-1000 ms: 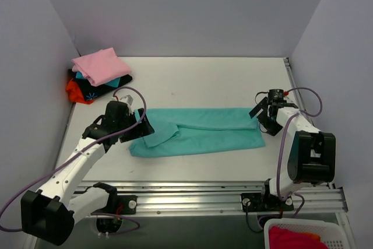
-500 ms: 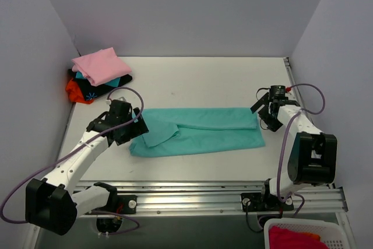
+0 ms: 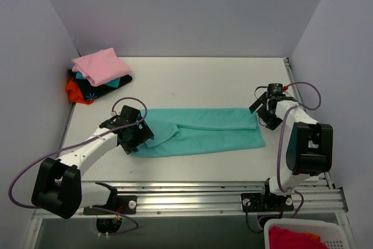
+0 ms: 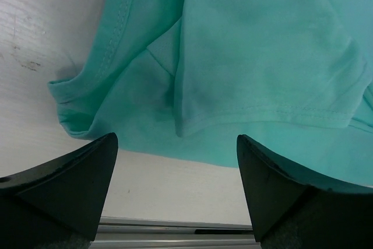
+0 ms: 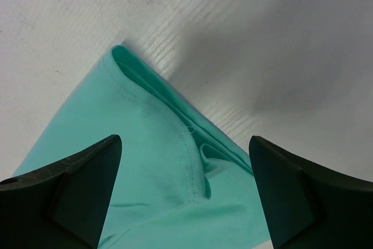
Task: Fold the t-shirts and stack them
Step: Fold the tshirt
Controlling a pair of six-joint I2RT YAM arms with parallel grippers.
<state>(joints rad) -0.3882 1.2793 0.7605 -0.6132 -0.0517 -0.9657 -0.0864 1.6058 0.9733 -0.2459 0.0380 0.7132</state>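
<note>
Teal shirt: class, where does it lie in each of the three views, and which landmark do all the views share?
Top external: the teal shirt lies as a long folded strip across the middle of the table.
Left wrist: it fills the top and right, with a stitched hem near the centre.
Right wrist: lower left to centre, its corner pointing up.
Shared landmark: the bare white table beside the shirt.

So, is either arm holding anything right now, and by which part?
Nothing is held: the left gripper and right gripper stand open at opposite ends of the teal cloth t-shirt.
</note>
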